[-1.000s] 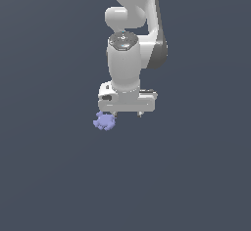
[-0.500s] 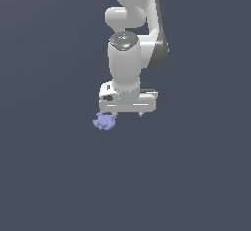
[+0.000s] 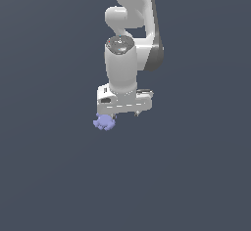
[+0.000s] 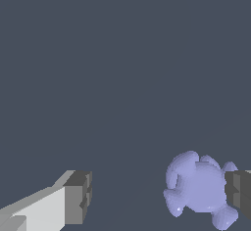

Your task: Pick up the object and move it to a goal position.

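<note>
The object (image 3: pixel 104 122) is a small knobbly lavender-blue lump lying on the dark grey floor. It sits just below the end of the white hand that is toward the exterior view's left. My gripper (image 3: pixel 120 112) hangs straight down over it from the white arm. In the wrist view the object (image 4: pixel 197 186) lies between the two dark finger pads (image 4: pixel 78 196), close against one pad and far from the other. The gripper (image 4: pixel 159 196) is open and holds nothing. The fingertips barely show in the exterior view.
A plain dark grey floor (image 3: pixel 196 176) spreads on all sides. The arm's upper links (image 3: pixel 132 10) rise above the hand. Nothing else is in view.
The hand has sunk a little toward the floor over the last second. The object has not moved.
</note>
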Robot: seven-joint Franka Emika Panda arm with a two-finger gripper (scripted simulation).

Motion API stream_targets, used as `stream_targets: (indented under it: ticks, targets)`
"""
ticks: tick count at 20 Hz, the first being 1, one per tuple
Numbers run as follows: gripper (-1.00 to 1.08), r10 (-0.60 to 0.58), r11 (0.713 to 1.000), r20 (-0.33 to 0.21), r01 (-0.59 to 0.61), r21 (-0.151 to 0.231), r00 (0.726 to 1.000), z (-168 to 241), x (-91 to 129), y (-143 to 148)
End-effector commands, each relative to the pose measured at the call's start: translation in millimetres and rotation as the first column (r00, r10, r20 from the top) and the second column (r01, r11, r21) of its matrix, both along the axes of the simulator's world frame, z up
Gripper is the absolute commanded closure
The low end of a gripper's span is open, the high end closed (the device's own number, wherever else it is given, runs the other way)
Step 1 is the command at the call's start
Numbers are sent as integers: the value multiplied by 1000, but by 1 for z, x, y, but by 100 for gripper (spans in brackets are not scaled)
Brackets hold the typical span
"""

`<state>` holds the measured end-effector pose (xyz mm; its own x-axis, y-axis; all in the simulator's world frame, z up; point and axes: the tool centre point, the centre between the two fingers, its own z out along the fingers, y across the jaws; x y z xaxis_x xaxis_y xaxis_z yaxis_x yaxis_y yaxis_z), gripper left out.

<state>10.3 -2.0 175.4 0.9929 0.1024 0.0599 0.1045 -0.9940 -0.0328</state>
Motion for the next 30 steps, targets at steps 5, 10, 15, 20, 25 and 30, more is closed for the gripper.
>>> stream_targets:
  ticks: [5, 10, 15, 20, 25, 30]
  targets:
    - [-92, 133, 991, -3, -133, -16, 991, -12, -5, -13]
    - [-92, 251, 967, -8, -252, -28, 968, -22, -10, -25]
    - [-92, 367, 929, -14, -367, -37, 930, -32, -15, -36]
    - [-92, 477, 877, -22, -478, -44, 878, -42, -21, -47]
    - [-92, 581, 812, -30, -582, -48, 813, -52, -27, -57]
    - [-92, 676, 734, -37, -677, -50, 736, -61, -33, -67]
